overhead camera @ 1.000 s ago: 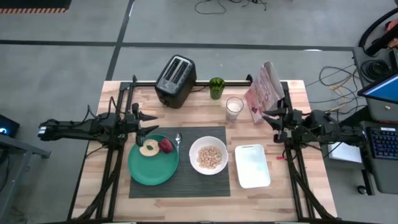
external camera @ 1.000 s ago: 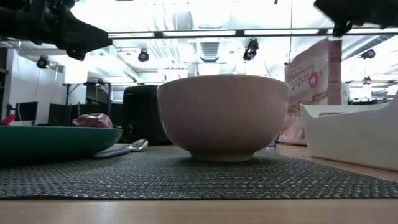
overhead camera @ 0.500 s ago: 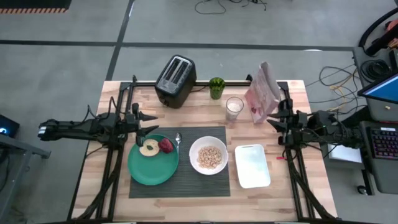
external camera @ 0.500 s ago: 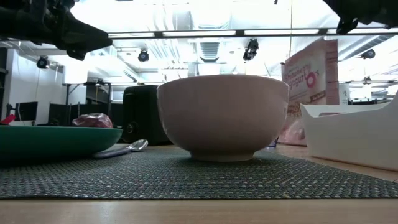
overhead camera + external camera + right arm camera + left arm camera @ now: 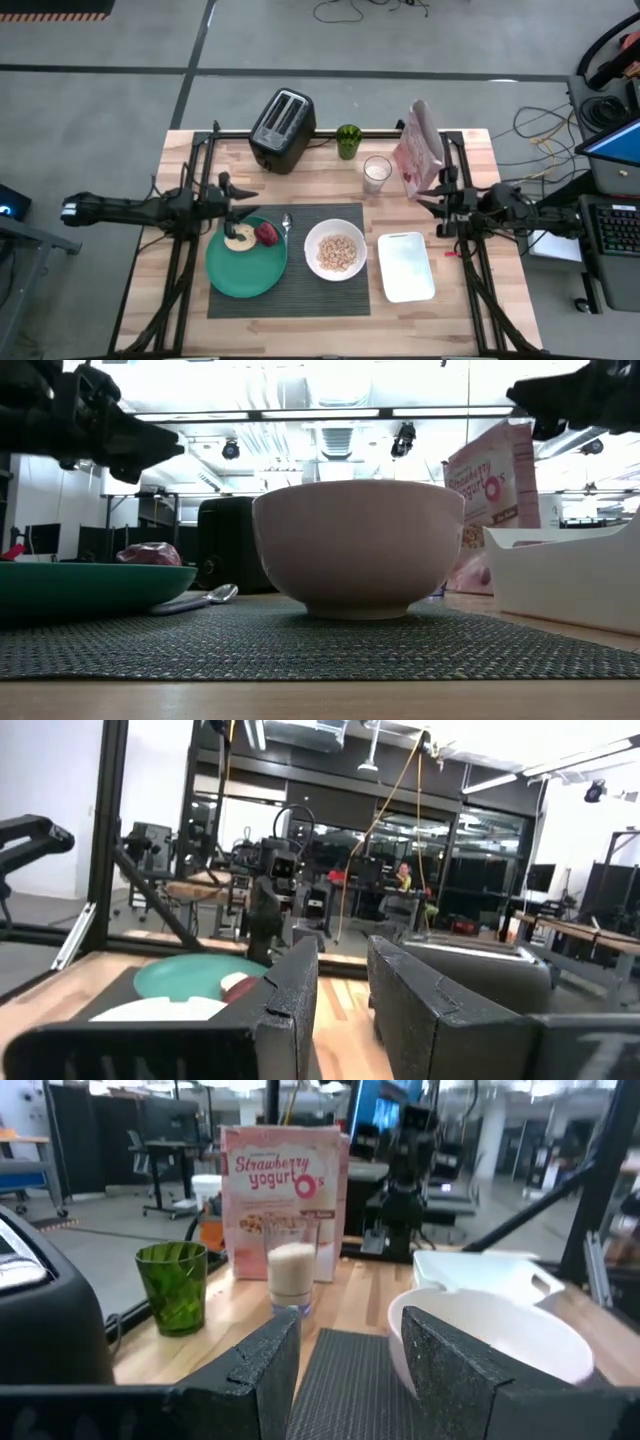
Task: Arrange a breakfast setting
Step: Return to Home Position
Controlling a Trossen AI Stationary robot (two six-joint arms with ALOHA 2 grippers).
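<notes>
The dark ribbed placemat (image 5: 290, 295) carries the round green plate (image 5: 240, 272) and the white bowl (image 5: 335, 250) with cereal. The white rectangular dish (image 5: 405, 268) lies on the wood to its right. The black toaster (image 5: 282, 128), the milk glass (image 5: 376, 172) and the pink cereal box (image 5: 418, 150) stand upright at the far side. My left gripper (image 5: 243, 200) is open and empty over the plate's far rim. My right gripper (image 5: 428, 196) is mostly shut and empty, just on the near side of the cereal box.
A green glass (image 5: 347, 140) stands between toaster and milk glass. A spoon (image 5: 286, 224) lies between plate and bowl. A round pale slice (image 5: 240, 237) and a red piece (image 5: 267, 234) lie on the plate. Black frame rails run along the table's far and side edges.
The cereal box leaned a second ago and now stands more upright. My right gripper has drawn back a little toward the right edge, then come left again beside the box. My left gripper has come down a little, over the plate's far rim.
</notes>
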